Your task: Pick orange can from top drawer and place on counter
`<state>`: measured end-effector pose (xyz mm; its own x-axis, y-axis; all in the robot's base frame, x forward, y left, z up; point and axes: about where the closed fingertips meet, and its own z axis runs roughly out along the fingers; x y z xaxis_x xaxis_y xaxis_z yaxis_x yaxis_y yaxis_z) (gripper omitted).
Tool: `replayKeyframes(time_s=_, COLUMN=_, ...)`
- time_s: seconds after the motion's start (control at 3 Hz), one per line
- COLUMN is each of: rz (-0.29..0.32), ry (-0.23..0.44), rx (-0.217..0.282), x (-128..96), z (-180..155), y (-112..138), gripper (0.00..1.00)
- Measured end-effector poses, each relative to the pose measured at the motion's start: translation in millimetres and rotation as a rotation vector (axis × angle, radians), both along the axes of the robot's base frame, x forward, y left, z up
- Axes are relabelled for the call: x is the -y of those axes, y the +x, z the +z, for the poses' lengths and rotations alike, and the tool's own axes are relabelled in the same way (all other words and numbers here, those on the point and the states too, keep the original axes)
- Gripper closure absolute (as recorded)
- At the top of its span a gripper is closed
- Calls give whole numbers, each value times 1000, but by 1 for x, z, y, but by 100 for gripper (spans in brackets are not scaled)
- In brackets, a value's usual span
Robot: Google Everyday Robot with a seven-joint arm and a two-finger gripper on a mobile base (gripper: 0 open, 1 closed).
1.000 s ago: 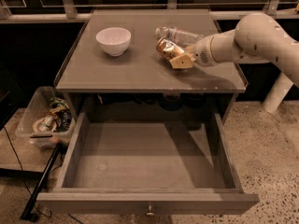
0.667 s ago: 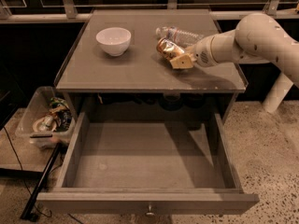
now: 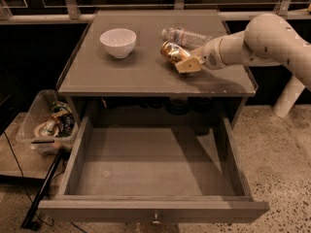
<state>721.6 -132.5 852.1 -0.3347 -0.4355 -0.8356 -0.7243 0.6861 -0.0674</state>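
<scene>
The orange can (image 3: 172,50) lies on its side on the counter (image 3: 146,74), right of centre, with its shiny end facing the back left. My gripper (image 3: 182,62) comes in from the right on a white arm and is right against the can's near right side, touching or overlapping it. The top drawer (image 3: 154,174) is pulled fully out below the counter, and its grey floor is bare. A small metal knob (image 3: 156,221) shows on its front panel.
A white bowl (image 3: 118,42) stands at the counter's back left. A clear plastic water bottle (image 3: 187,35) lies just behind the can. A clear bin of clutter (image 3: 47,125) sits on the floor at the left, with a black pole (image 3: 43,188) beside the drawer.
</scene>
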Motion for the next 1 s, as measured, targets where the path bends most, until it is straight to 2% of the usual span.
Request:
replayKeyframes(time_s=0.33, rz=0, ry=0, rx=0, x=0, z=0, y=0, gripper=12)
replayKeyframes(time_s=0.67, rz=0, ry=0, rx=0, x=0, z=0, y=0, gripper=0)
replayKeyframes(time_s=1.0, rz=0, ry=0, rx=0, x=0, z=0, y=0, gripper=0)
